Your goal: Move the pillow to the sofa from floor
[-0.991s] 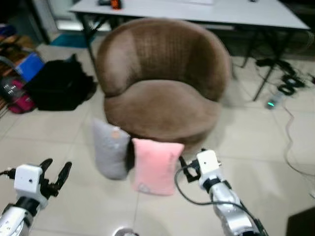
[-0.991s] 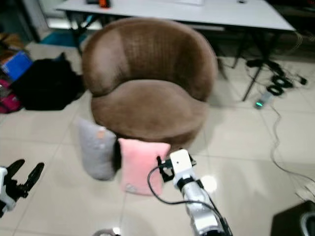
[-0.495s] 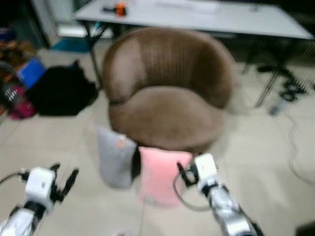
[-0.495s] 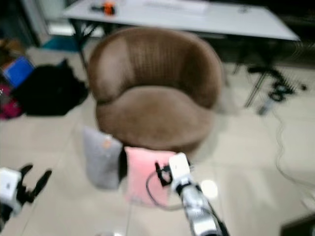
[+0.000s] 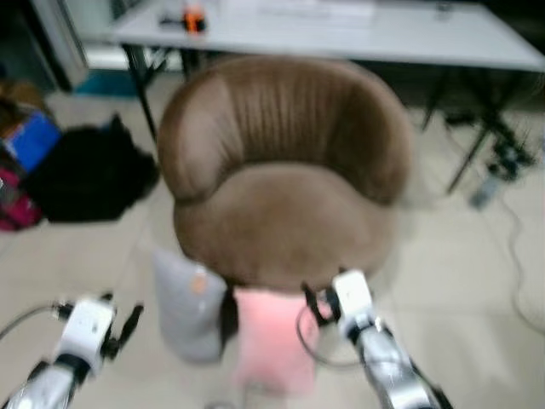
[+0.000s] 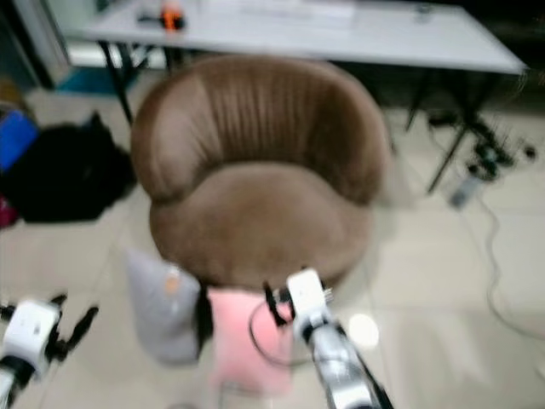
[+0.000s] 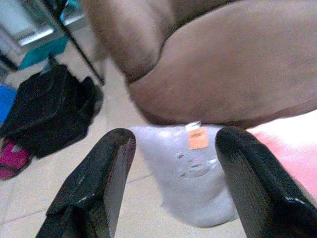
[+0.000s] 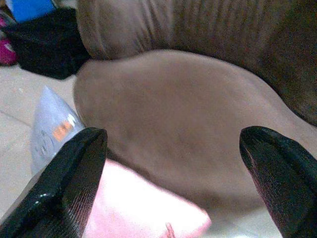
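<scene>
I've stepped closer: the brown armchair (image 5: 285, 192) fills more of my view than a second ago. The pink pillow (image 5: 271, 339) is on the floor against its front, beside a grey pillow (image 5: 189, 312). My right gripper (image 5: 313, 304) hovers above the pink one, fingers spread; my left gripper (image 5: 128, 322) faces the grey pillow, fingers released.

Pale tiled floor (image 5: 477, 281) spreads across the room, a little blurred. A long light-grey counter (image 5: 383, 25) on black legs runs along the back, with a small orange item (image 5: 194, 17) on it. A black bag (image 5: 85, 175) lies on the tiles at the left, something blue (image 5: 30, 141) just beyond it. Cables (image 5: 502, 149) trail at the right.
</scene>
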You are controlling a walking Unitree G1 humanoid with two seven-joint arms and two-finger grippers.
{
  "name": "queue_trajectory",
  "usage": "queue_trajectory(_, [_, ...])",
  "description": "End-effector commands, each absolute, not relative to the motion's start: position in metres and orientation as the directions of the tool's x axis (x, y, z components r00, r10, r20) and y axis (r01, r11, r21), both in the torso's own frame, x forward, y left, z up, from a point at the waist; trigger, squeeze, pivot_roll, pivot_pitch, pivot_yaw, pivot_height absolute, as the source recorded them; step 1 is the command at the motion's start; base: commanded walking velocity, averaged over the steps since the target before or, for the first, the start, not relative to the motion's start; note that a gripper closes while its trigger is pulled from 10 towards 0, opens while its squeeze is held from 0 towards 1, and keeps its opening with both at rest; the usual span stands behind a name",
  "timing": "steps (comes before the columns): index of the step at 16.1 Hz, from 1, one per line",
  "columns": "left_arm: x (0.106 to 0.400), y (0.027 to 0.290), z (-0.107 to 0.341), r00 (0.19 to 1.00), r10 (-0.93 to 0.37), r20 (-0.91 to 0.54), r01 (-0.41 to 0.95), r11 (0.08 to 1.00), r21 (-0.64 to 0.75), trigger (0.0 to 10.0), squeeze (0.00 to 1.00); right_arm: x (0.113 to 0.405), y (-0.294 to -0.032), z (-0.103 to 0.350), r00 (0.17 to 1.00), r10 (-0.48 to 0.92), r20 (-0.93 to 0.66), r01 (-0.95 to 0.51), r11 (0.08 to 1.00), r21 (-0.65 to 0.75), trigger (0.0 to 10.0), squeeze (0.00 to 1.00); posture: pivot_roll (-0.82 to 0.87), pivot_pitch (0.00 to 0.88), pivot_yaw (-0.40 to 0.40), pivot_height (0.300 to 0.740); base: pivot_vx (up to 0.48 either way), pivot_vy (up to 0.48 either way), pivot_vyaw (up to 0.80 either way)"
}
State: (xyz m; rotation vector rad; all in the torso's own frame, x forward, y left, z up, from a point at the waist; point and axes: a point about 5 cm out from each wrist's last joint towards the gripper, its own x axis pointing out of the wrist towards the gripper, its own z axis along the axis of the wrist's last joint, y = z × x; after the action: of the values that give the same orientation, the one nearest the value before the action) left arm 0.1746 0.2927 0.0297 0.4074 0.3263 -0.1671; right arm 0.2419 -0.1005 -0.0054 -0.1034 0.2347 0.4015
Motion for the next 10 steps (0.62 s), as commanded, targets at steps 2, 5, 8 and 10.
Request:
queue_trajectory(2, [0.174, 0.291, 0.027, 0.932, -0.093, -0.350, 0.232, 0.896, 0.379, 10.0, 0.00, 0.239, -0.098, -0.006, 0.887, 0.394, -0.243, -0.417, 0.907, -0.052, 10.0, 0.60, 0.07, 0.070, 0.011, 0.740, 0.319, -0.356, 0.00])
queue_trajectory(5, [0.176, 0.287, 0.030, 0.938, -0.106, -0.329, 0.246, 0.874, 0.419, 10.0, 0.00, 0.239, -0.096, -0.005, 0.883, 0.402, -0.241, -0.426, 0.903, -0.053, 10.0, 0.60, 0.07, 0.074, 0.011, 0.740, 0.000, 0.000, 0.00])
queue_trajectory(8, [0.176, 0.290, 0.030, 0.937, -0.097, -0.336, 0.236, 0.885, 0.401, 10.0, 0.00, 0.242, -0.091, 0.003, 0.885, 0.412, -0.218, -0.433, 0.900, -0.057, 10.0, 0.60, 0.07, 0.078, 0.010, 0.740, 0.000, -0.294, 0.00])
queue_trajectory(10, [0.176, 0.287, 0.030, 0.937, -0.108, -0.332, 0.251, 0.869, 0.426, 10.0, 0.00, 0.238, -0.083, 0.007, 0.884, 0.420, -0.205, -0.439, 0.897, -0.056, 10.0, 0.60, 0.07, 0.080, 0.010, 0.740, 0.000, -0.439, 0.00])
